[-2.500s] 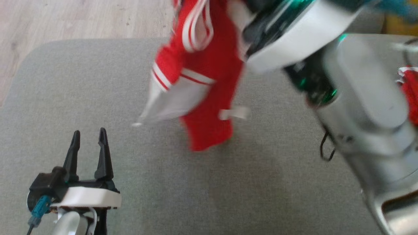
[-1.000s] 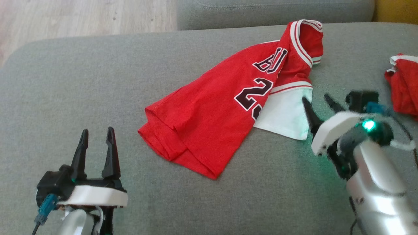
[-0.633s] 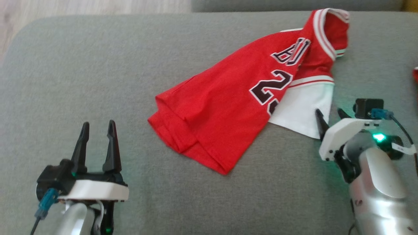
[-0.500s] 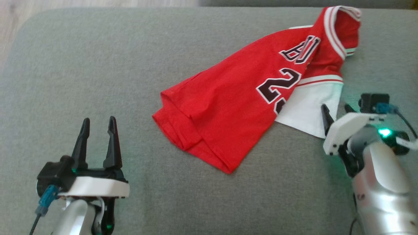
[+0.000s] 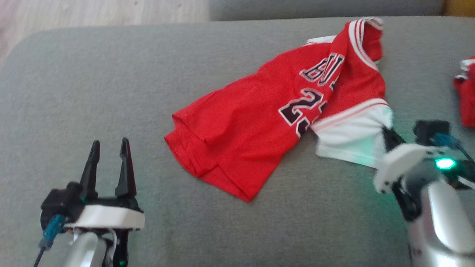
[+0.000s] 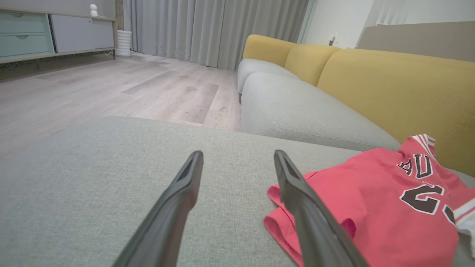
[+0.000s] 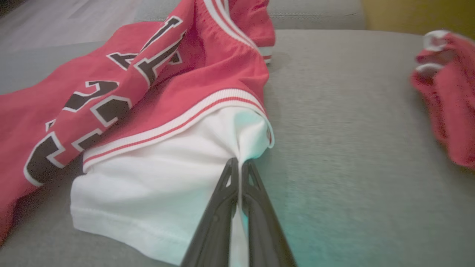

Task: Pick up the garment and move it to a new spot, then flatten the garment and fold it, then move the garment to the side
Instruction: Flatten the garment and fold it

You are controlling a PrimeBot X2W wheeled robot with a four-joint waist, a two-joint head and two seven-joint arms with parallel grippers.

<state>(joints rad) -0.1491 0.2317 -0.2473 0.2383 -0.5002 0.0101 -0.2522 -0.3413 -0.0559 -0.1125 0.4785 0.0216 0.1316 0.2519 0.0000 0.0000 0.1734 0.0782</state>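
The red soft-fabric basketball jersey (image 5: 267, 122) with black lettering and a white sleeve (image 5: 352, 141) looks light and limp; it will likely sag and bunch wherever it is lifted, and a single pinch will drag the rest behind it rather than carry it flat; I judge the seams, the sleeve edge and the hem corners the best holds, since doubled cloth slips less between thin fingers.

The jersey lies half-folded and rumpled on the broad grey woven sofa seat cushion (image 5: 111, 81), across the cushion's middle and right; its hem points to the cushion's near middle, its collar to the cushion's far right.

The right gripper (image 7: 239, 163), at the cushion's near right, has its two dark fingers pressed together on the white sleeve's outer edge, and the cloth puckers at their tips; the left gripper (image 5: 109, 146) hovers with its fingers spread and nothing between them over the cushion's near left, apart from the hem (image 6: 282, 230), which lies just beyond its right finger; a second red-and-white cloth (image 5: 465, 96) rests at the cushion's right edge.
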